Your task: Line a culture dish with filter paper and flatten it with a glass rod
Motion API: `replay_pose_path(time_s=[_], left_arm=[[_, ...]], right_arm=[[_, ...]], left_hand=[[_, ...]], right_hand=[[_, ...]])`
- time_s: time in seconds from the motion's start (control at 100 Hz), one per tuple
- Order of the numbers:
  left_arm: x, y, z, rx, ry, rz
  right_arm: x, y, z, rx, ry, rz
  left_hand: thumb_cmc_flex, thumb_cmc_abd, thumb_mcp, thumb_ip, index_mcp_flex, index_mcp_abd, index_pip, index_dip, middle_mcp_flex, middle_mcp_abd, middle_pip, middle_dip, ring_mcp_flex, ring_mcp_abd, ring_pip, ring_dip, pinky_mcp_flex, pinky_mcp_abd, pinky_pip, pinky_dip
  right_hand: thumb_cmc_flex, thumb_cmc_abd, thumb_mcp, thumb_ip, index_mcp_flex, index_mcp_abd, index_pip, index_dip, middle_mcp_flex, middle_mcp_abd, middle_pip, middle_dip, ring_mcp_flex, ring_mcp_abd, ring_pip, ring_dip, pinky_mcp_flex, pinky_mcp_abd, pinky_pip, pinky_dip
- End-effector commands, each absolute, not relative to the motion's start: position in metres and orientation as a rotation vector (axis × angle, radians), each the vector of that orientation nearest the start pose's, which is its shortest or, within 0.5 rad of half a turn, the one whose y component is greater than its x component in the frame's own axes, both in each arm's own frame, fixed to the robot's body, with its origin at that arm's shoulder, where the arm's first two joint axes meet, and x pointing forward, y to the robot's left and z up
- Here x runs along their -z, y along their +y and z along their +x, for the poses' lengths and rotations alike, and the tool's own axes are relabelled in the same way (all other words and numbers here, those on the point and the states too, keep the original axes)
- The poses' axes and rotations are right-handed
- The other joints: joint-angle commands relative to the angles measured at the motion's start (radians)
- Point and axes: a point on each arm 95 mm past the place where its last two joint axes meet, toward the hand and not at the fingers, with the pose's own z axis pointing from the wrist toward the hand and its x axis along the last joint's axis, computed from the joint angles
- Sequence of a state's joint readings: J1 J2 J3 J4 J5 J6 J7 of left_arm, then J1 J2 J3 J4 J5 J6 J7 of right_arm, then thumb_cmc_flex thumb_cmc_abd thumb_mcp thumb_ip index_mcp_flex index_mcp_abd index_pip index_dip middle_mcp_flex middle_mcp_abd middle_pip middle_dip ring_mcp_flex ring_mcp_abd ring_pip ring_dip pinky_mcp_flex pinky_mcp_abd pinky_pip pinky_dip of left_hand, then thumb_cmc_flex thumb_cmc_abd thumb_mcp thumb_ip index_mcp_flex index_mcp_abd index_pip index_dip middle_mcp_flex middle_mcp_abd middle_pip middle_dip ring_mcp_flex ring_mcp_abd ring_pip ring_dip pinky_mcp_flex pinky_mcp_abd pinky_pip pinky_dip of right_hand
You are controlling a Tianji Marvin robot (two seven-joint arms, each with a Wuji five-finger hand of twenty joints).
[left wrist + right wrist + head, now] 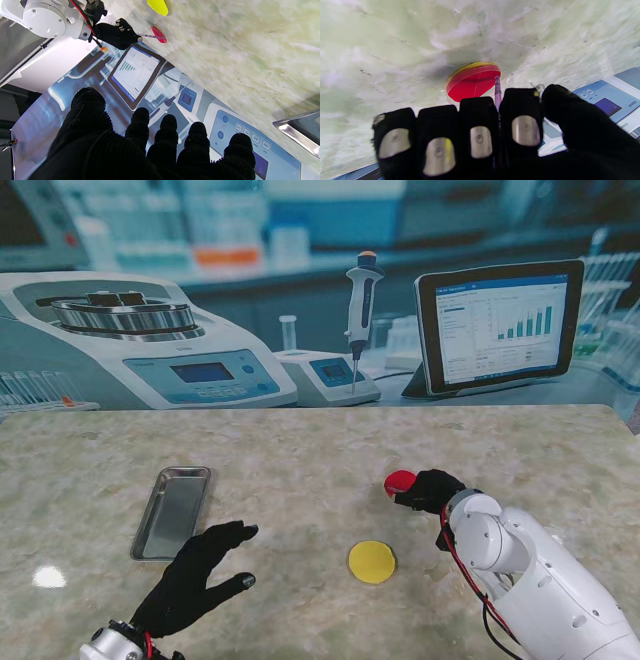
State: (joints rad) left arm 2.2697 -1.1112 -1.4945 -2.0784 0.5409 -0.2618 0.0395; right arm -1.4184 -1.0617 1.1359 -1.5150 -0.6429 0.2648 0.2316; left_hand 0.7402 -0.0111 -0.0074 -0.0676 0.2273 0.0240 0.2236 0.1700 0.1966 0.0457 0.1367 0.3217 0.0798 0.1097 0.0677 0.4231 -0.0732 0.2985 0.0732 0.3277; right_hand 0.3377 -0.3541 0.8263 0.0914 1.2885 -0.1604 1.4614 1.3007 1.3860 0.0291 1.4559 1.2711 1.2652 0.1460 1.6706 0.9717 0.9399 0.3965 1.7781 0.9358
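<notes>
Stand view: right hand (pixel 430 489) curled round glass rod (pixel 497 89), tip down on red culture dish (pixel 400 482), right of centre on marble table (pixel 300 450). Right wrist view: rod clamped between gloved fingers (pixel 520 110), running out to the dish's edge region; yellow rim peeking behind the red, probably filter paper already seated inside, though cannot confirm. Low slanted hold likely chosen so the tip bears on the paper without tipping the dish. Yellow disc (pixel 372 562) lying nearer to me, well apart from the dish; spare sheet or lid, unclear. Left hand (pixel 197 578) spread, empty, hovering over bare table near metal tray (pixel 172 511), kept clear of the pressing side. Judged stage: pressing flat, late in task. Risk: dish unbraced, could skid under rod pressure.
</notes>
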Motion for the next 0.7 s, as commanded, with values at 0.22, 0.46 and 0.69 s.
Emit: replay_pose_path(time_s=[0.22, 0.46, 0.69], left_arm=[[0.309, 0.004, 0.22, 1.983, 1.252, -1.708], [0.31, 0.003, 0.22, 1.983, 1.257, -1.711], [0.31, 0.003, 0.22, 1.98, 1.256, -1.709]], right_arm=[[0.331, -0.028, 0.431, -1.312, 1.347, 1.734], [0.335, -0.037, 0.436, -1.263, 1.333, 1.724], [0.343, -0.034, 0.445, -1.215, 1.375, 1.741]], left_hand=[[-0.015, 0.036, -0.025, 0.027, -0.014, 0.005, -0.015, -0.008, -0.042, -0.014, -0.02, -0.002, -0.032, -0.033, -0.013, -0.014, -0.003, -0.029, -0.045, -0.034], [-0.015, 0.036, -0.025, 0.027, -0.015, 0.006, -0.015, -0.008, -0.042, -0.014, -0.02, -0.002, -0.031, -0.033, -0.013, -0.014, -0.003, -0.029, -0.045, -0.034], [-0.015, 0.036, -0.024, 0.027, -0.015, 0.006, -0.015, -0.008, -0.042, -0.014, -0.02, -0.002, -0.032, -0.033, -0.013, -0.014, -0.003, -0.029, -0.044, -0.034]], right_hand=[[0.008, 0.027, -0.006, 0.02, 0.062, 0.046, 0.051, 0.004, 0.053, -0.045, 0.063, 0.008, 0.042, -0.059, 0.094, 0.018, 0.018, -0.014, 0.193, -0.01], [0.008, 0.028, -0.006, 0.018, 0.062, 0.047, 0.05, 0.004, 0.053, -0.045, 0.063, 0.008, 0.042, -0.059, 0.094, 0.018, 0.017, -0.014, 0.193, -0.01], [0.008, 0.028, -0.005, 0.017, 0.062, 0.047, 0.05, 0.004, 0.053, -0.045, 0.063, 0.008, 0.042, -0.059, 0.094, 0.018, 0.017, -0.013, 0.192, -0.009]])
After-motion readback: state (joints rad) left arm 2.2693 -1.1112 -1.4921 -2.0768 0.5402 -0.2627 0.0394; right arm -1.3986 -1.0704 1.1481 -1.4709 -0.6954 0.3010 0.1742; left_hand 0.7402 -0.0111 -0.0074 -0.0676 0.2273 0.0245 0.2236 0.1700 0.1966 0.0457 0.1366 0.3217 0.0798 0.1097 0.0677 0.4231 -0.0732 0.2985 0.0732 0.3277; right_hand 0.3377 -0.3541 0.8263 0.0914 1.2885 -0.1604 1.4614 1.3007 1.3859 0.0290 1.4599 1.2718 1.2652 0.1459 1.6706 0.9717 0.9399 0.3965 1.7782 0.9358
